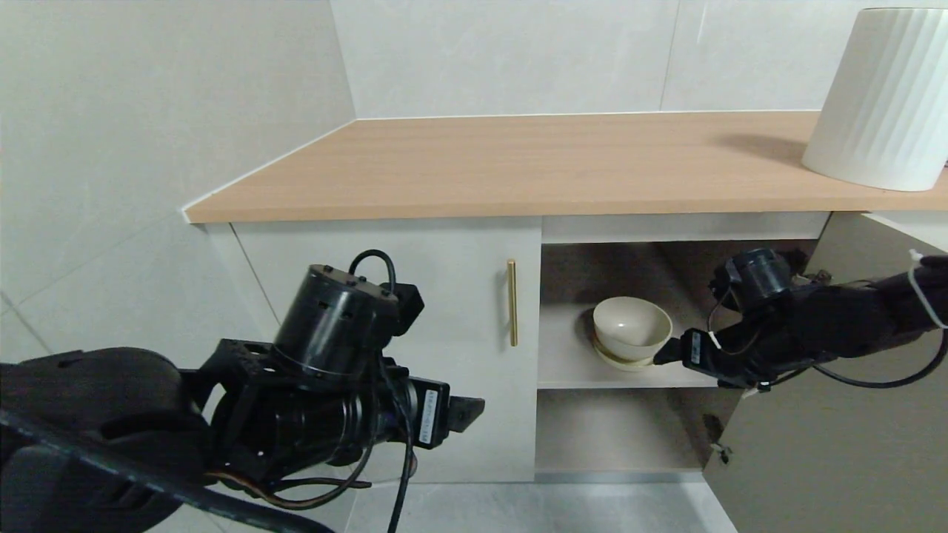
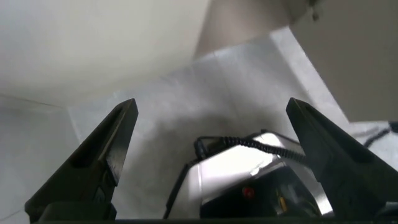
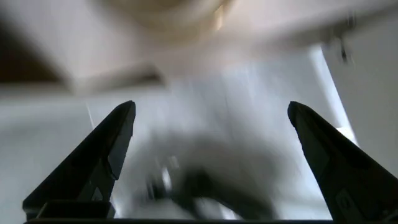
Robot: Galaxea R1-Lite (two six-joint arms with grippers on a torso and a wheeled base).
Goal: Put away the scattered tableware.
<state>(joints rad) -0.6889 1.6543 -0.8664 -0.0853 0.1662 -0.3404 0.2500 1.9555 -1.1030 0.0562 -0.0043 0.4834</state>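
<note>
A cream bowl (image 1: 632, 326) sits on a pale plate (image 1: 619, 360) on the middle shelf (image 1: 570, 366) of the open cabinet. My right gripper (image 1: 661, 357) hovers just in front of the shelf edge, right beside the plate, open and holding nothing; in the right wrist view its fingers (image 3: 106, 155) stand wide apart with the bowl (image 3: 177, 9) blurred beyond them. My left gripper (image 1: 474, 409) is low in front of the closed left cabinet door (image 1: 415, 296), open and empty, its fingers (image 2: 102, 155) spread over the floor.
The right cabinet door (image 1: 837, 414) hangs open toward me, close beside my right arm. A gold handle (image 1: 511, 302) is on the closed door. A white ribbed container (image 1: 881, 100) stands on the wooden countertop (image 1: 518, 166). The lower shelf (image 1: 615, 437) is bare.
</note>
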